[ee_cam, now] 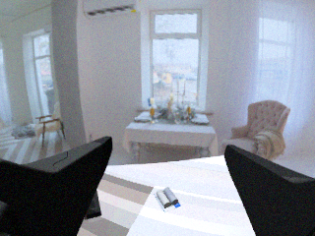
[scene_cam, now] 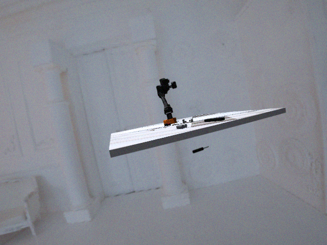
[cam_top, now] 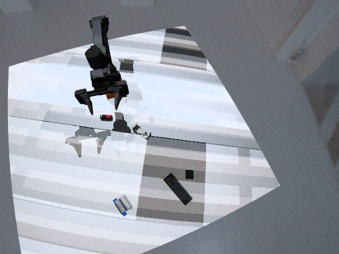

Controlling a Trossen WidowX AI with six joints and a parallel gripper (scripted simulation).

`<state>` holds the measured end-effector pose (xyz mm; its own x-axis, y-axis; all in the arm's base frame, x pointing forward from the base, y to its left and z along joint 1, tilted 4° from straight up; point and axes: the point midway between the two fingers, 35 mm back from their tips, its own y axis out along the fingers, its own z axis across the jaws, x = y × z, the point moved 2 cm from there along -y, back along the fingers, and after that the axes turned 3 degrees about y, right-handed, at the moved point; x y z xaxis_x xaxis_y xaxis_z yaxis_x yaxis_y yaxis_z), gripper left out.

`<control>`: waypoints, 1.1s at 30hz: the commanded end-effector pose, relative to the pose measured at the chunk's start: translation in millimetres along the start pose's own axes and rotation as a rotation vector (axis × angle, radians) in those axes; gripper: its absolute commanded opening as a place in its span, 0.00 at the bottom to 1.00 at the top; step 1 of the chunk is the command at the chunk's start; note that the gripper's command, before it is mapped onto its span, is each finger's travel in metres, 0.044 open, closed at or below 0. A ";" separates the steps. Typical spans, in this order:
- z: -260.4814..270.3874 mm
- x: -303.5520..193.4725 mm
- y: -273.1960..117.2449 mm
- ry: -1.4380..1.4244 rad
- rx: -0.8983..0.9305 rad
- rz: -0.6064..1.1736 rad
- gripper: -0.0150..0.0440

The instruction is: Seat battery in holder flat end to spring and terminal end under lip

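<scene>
From left to right in the top view, the gripper [cam_top: 104,111] [scene_cam: 168,83] [ee_cam: 169,147] comes first, with its two fingers standing wide apart and nothing between them. The battery [cam_top: 106,117], black with a red band, lies on its side on the table [cam_top: 54,177] [scene_cam: 158,141] [ee_cam: 197,169], near the fingertips in this view and outside any holder. Further right and much lower in the view is a pair of grey cylinders [cam_top: 123,205] [scene_cam: 181,126] [ee_cam: 167,198], side by side, with blue parts at the edges. Next comes a small pale piece [cam_top: 141,131] with dark ends, which seems to be the holder; its spring and lip are too small to tell. To the right of this, a long black remote [cam_top: 178,188] [scene_cam: 214,119] lies slanted, and just beside it is a black square [cam_top: 189,174]. In the exterior view, a dark screwdriver [scene_cam: 198,149] appears below the table's edge, apart from it.
</scene>
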<state>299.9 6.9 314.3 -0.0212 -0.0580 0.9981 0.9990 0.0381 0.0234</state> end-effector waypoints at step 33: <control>-76.9 -248.9 -128.9 -1.089 0.921 1.434 0.67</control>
<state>180.2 -59.3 60.2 0.2590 0.9632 -0.0719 0.0137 -0.0781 -0.9969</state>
